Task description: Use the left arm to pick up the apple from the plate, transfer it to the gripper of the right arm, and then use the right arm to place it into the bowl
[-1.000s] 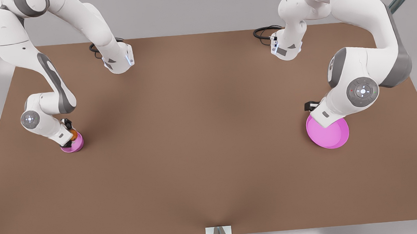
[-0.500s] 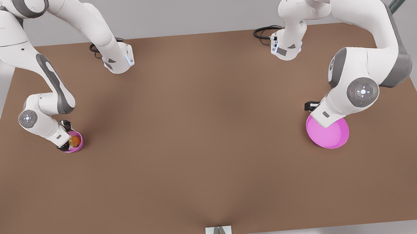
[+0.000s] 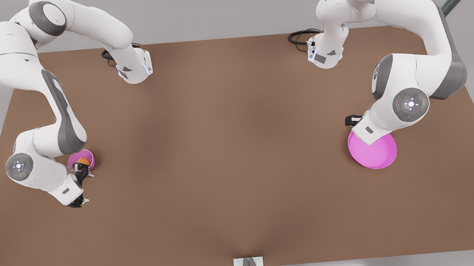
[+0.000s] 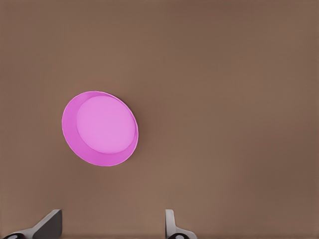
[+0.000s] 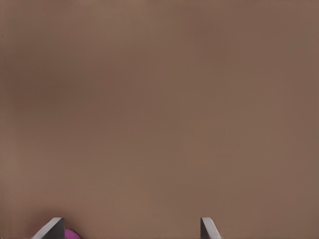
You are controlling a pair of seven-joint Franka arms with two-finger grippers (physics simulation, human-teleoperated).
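The orange-red apple [image 3: 83,161] lies inside the small pink bowl [image 3: 90,156] at the front view's left. My right gripper [image 3: 80,186] hangs just beside the bowl on the side nearer the camera, open and holding nothing. In the right wrist view its fingertips [image 5: 52,229] stand wide apart, with a sliver of the bowl [image 5: 73,234] at the frame's edge. The flat pink plate [image 3: 378,156] at the front view's right has nothing on it. My left gripper [image 4: 112,230] hovers over the plate [image 4: 70,124], open, mostly hidden under its arm in the front view.
The brown table [image 3: 230,150] spreads wide between bowl and plate. Both arm bases [image 3: 134,67] [image 3: 325,53] stand at the far edge with black cables beside them. A small white bracket [image 3: 248,263] sits at the near edge.
My right gripper let go of the apple, which now rests in the bowl, and drew back toward the near edge. The left arm has barely moved.
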